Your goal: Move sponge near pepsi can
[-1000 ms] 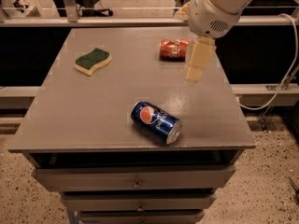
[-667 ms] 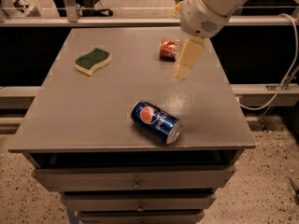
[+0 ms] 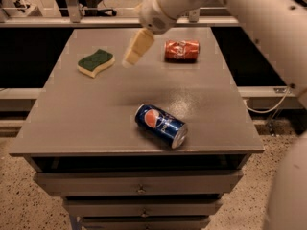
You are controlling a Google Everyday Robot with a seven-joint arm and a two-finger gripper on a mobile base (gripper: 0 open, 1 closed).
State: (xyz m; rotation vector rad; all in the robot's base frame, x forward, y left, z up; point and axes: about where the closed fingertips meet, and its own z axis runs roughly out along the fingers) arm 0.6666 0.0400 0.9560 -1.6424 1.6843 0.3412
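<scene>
Nearest the camera, the drawers [image 3: 139, 183] sit beneath the table [image 3: 86, 123]. The pepsi can [image 3: 160, 125] lies on its side near the table's front edge, logo up, unmoved over the past second. Farther back, the gripper [image 3: 130, 56] hangs above the surface and holds nothing. I cannot tell whether it is released or clenched.

A second ago the gripper hung beside the orange-red can [image 3: 182, 50]. It has since swung left across the table and now sits between that can and the sponge [image 3: 96, 63], closer to the sponge. The sponge rests flat, green side up, at the far left of the table, untouched and well apart from the pepsi can.

I read this shift as the approach to the pick. The arm [image 3: 168, 4] is closing on the right object, but no grasp has begun and the whole carry towards the pepsi can remains.
</scene>
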